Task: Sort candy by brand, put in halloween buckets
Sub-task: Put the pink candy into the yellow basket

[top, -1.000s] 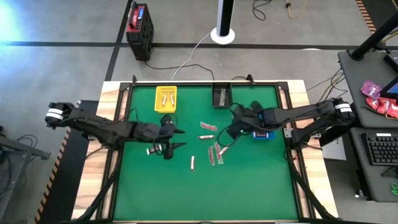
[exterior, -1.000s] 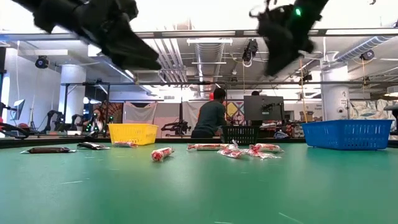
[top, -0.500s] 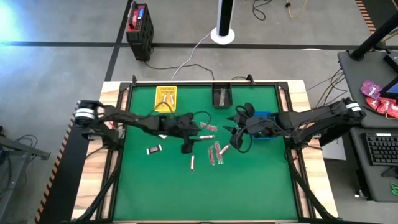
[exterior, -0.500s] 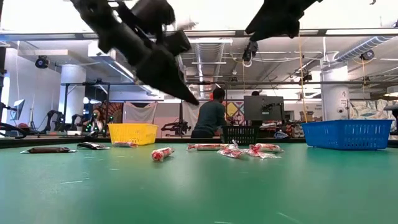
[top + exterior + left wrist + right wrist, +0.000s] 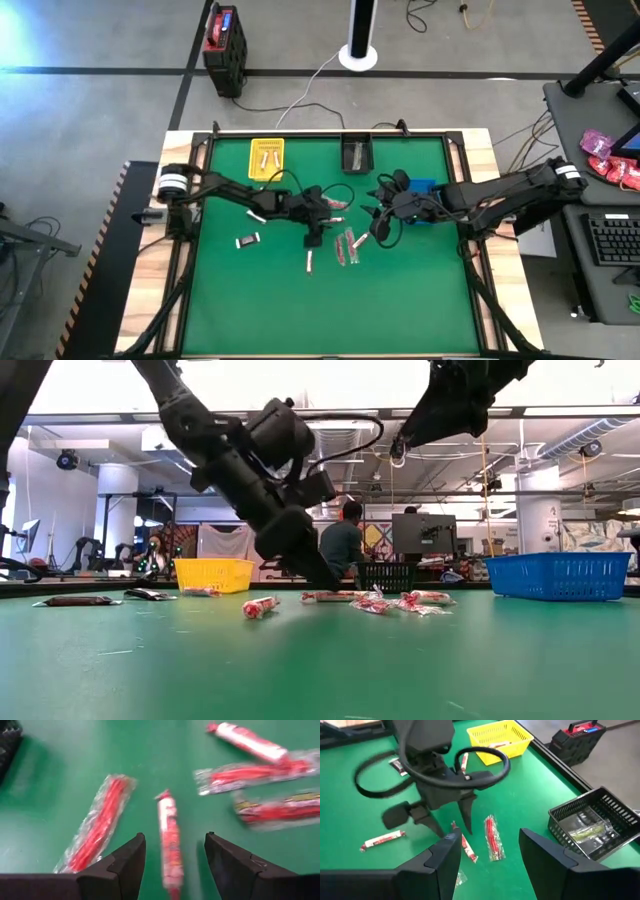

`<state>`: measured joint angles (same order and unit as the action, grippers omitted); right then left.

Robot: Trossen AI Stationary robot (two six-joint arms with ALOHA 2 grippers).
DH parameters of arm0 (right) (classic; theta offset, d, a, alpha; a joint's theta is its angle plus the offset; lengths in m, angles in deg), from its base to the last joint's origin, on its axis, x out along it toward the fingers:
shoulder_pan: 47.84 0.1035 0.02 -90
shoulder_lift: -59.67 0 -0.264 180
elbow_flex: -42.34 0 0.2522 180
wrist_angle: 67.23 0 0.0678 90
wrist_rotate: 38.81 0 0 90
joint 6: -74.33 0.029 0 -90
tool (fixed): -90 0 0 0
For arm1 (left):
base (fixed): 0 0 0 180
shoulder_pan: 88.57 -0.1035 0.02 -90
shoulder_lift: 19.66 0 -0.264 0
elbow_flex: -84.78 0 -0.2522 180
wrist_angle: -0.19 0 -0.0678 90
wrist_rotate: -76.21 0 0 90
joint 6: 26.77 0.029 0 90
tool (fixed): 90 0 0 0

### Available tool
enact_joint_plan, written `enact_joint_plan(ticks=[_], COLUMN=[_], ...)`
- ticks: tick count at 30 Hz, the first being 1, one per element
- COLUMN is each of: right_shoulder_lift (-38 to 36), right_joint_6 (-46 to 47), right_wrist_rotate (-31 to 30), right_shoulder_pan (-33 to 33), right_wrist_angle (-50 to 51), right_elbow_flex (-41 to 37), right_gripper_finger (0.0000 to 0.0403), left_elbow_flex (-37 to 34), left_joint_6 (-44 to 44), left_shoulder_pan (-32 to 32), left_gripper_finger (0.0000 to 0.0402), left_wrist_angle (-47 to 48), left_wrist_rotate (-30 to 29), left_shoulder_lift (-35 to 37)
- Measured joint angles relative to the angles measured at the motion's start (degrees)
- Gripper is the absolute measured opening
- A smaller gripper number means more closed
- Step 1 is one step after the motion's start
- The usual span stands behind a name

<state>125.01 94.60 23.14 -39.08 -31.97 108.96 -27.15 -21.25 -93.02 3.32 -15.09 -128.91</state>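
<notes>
My left gripper [image 5: 313, 236] is open and low over the candy cluster in the middle of the table. In the left wrist view [image 5: 174, 840] its fingers stand on either side of a red-and-white bar [image 5: 169, 832] that lies flat, without touching it. A clear-wrapped red candy [image 5: 100, 827] lies beside it, and several more [image 5: 255, 772] lie farther off. My right gripper [image 5: 379, 227] hangs open and empty above the table, right of the cluster [image 5: 490, 845]. The yellow bin [image 5: 266, 158] and black bin [image 5: 356, 155] sit at the far edge; the blue bin [image 5: 425, 188] is partly under my right arm.
Dark-wrapped bars [image 5: 246, 240] lie on the left half of the table, and one red-white bar [image 5: 310, 262] lies nearer the near edge. The near half of the green mat [image 5: 330, 310] is free room. A person [image 5: 340, 545] stands in the room beyond.
My left gripper has swung from the left half of the table toward the right and come down over the candy cluster, staying open. My right gripper has risen a little. The candy has not moved.
</notes>
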Motion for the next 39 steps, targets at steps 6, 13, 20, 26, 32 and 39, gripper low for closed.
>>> enact_joint_plan(ticks=[6, 13, 20, 26, 32, 39], right_shoulder_lift=[0.02, 0.02, 0.02, 0.02, 0.04, 0.07], right_joint_6=[-0.21, -0.60, -0.73, -0.39, -0.32, 2.03], right_wrist_rotate=[0.01, 0.02, 0.02, 0.06, 0.07, 0.05], right_shoulder_pan=[0.00, 0.00, 0.01, 0.02, 0.02, 0.02], right_wrist_angle=[0.06, 0.13, 0.19, 0.56, 0.50, 0.43], right_elbow_flex=[-0.02, -0.04, -0.04, -0.06, -0.49, -1.72], right_gripper_finger=[0.0192, 0.0192, 0.0192, 0.0192, 0.0192, 0.0192], left_elbow_flex=[0.17, 0.13, -0.01, -0.29, -1.89, -2.54], left_joint_6=[-0.36, 0.09, 0.10, 2.91, 1.66, -9.13], left_shoulder_pan=[-1.28, -1.22, -1.23, -1.60, -6.98, -19.96], left_gripper_finger=[0.0171, 0.0068, 0.0032, 0.0020, 0.0021, 0.0027], left_wrist_angle=[-0.82, -0.88, -0.26, 6.19, 17.61, 36.47], left_wrist_rotate=[1.16, 2.19, 2.30, 1.58, -7.81, -20.59], left_shoulder_lift=[-2.16, -2.53, -1.45, 6.21, 18.81, 30.75])
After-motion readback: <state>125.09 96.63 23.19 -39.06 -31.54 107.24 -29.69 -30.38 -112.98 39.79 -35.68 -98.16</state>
